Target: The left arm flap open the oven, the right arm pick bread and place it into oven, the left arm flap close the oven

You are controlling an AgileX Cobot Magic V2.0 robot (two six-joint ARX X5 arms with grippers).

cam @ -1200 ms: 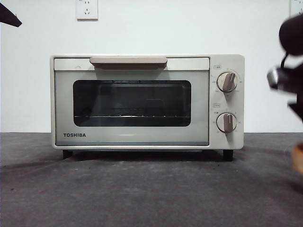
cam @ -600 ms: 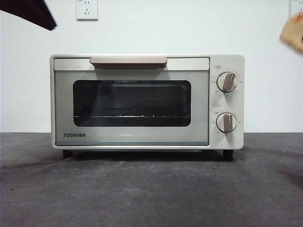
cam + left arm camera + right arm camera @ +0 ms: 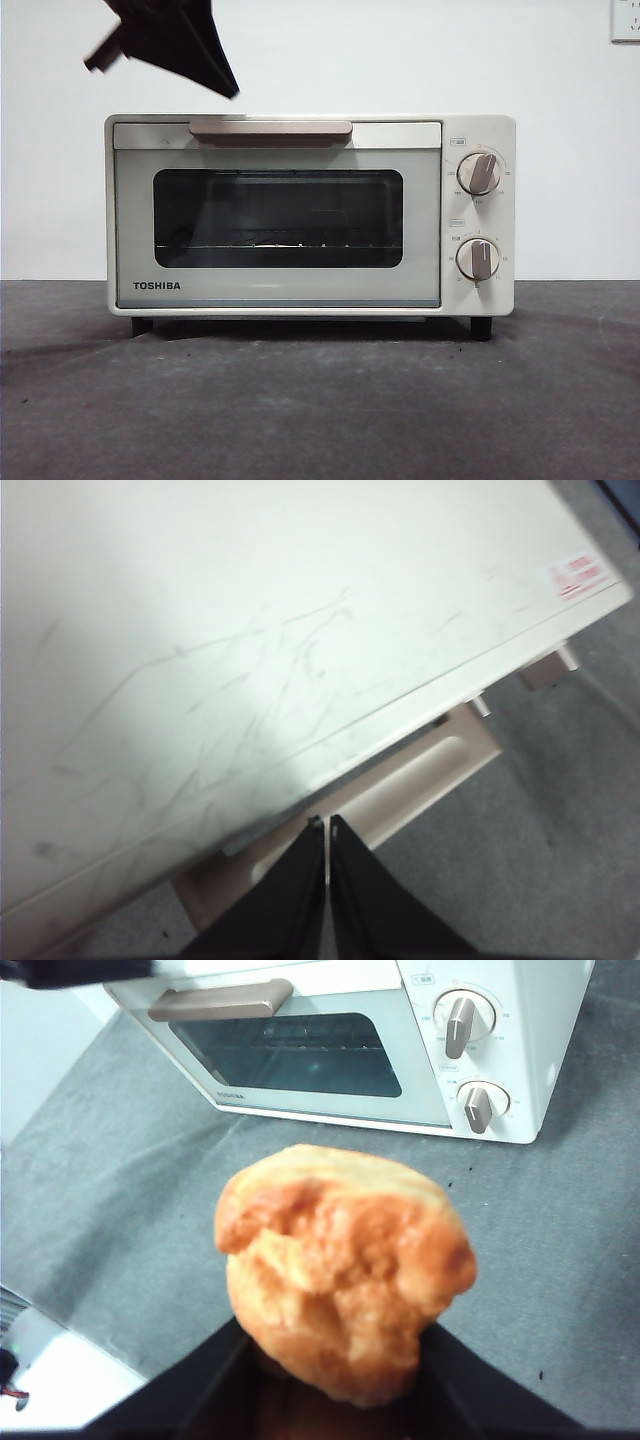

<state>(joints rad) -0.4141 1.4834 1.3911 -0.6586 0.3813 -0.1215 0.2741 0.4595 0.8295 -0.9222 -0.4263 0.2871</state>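
One oven, with one handle and two knobs. One bread. Two grippers: left, right.

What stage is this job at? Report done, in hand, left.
Done: right claw is shut on the bread, lifted off the table. In hand: left claw, shut, hovers at the oven handle; door closed. Left: open door, load bread, close.

Both arms' fingers — plain matte black, tapering to points.
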